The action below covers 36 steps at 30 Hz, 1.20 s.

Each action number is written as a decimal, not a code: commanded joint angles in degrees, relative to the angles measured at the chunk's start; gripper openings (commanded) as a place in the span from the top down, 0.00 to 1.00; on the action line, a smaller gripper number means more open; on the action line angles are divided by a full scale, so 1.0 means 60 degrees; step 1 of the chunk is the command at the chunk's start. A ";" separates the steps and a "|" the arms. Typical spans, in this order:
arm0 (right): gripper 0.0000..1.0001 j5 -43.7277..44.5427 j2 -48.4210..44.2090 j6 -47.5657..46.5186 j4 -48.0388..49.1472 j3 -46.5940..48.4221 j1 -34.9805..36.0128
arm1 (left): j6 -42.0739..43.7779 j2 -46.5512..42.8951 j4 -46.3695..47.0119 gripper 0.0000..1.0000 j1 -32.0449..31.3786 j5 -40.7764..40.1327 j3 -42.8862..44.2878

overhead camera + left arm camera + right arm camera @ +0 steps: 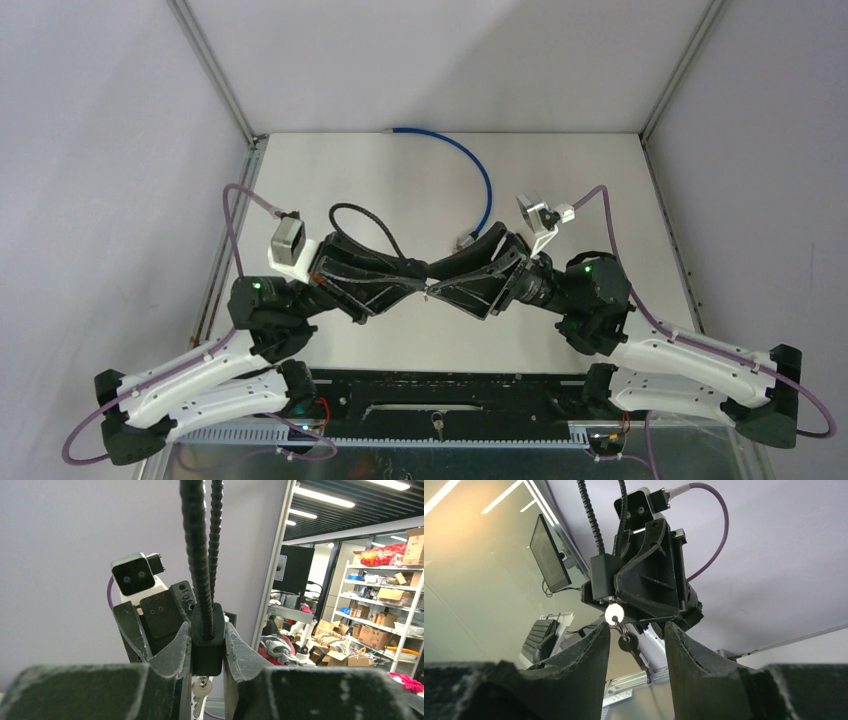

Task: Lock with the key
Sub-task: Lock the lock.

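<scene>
Fingers (591, 652) of the right gripper (636, 630) stand partly apart and hold nothing; the gap between them is lined up below the lock (604, 577), with its tips just short of the lock's underside. The key (614, 614) sits in that underside, its pale round head sticking out, and from a ring through it a spare key (629, 644) dangles down into the gap between the right fingers. Around the lock itself the left gripper (207, 630) is clamped, one pad on each flank, holding it up in the air over the table (560, 180); the black ribbed cable (197, 555) runs away from the lock's far end. The step in hand looks like the approach to the key: lock steadied, key seated, not yet grasped. Next, I judge, the right arm must ease closer until the key head lies between its pads, pinch it flat-on, and twist about the key's axis while the left holds firm. The dangling spare could foul the grip.
</scene>
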 commanded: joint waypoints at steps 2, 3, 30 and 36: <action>0.54 -0.0271 0.0120 0.0541 0.0857 0.0388 -0.0052 | -0.0257 0.0223 0.0530 1.00 0.0048 0.0599 0.0533; 0.54 -0.0271 0.0122 0.0553 0.0888 0.0388 -0.0061 | -0.0300 0.0267 0.0549 1.00 0.0048 0.0644 0.0530; 0.95 -0.0383 0.0047 -0.0452 0.0299 0.0768 -0.0053 | -0.0275 0.0474 -0.0007 1.00 0.0063 0.0353 0.0435; 1.00 0.0063 -0.0215 -0.1896 -0.0770 0.1097 0.0118 | -0.0066 0.0428 -0.0879 1.00 0.0063 -0.0127 0.0458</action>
